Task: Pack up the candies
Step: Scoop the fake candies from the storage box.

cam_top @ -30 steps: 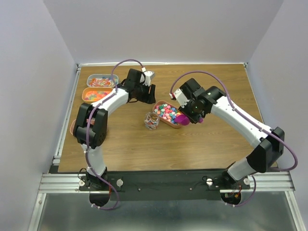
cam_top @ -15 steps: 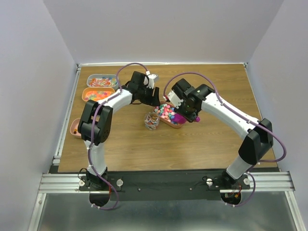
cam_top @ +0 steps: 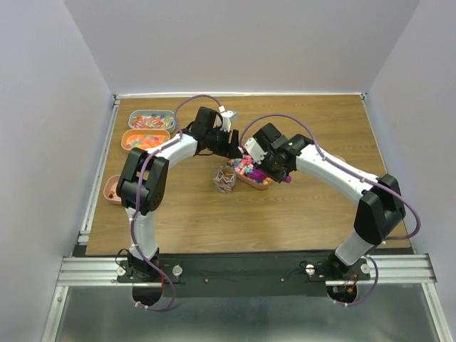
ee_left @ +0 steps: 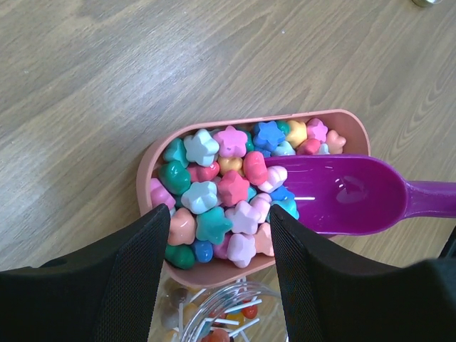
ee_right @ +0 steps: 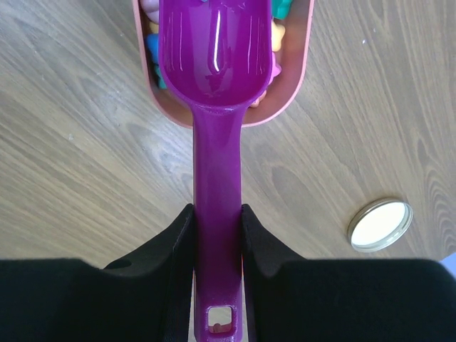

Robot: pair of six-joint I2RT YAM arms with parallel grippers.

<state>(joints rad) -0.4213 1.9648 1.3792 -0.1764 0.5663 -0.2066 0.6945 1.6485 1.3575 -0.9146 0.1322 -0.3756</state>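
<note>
Overhead view of two robot arms meeting near the middle of a wooden counter (cam_top: 320, 206). Over the past second the right arm has come down a little, holding a magenta scoop (ee_left: 349, 194) over the rim of an oval pink dish (ee_left: 146, 178). The left arm has moved slightly right to hover over the same dish. The right gripper (ee_right: 217, 235) is clamped on the scoop's handle. The scoop's bowl is empty, its lip nosing against the candies (ee_left: 221, 192), pastel stars and balls heaped at the dish's other end. The left gripper (ee_left: 217, 246) hangs over the dish's far rim with its fingers spread wide. It seems to hold nothing, though I cannot tell whether it touches the rim. This looks like the start of a scoop, with no candy lifted yet. A small glass jar (ee_left: 228, 313) stands just beside the dish, toward the near edge, with a few stick sweets inside. Two more dishes of orange and red sweets (cam_top: 147, 130) sit in the far-left corner. A small pink dish (cam_top: 112, 189) rests at the left edge. A round cream lid (ee_right: 381, 224) lies apart on the wood. Plain lilac-grey walls enclose three sides.
</note>
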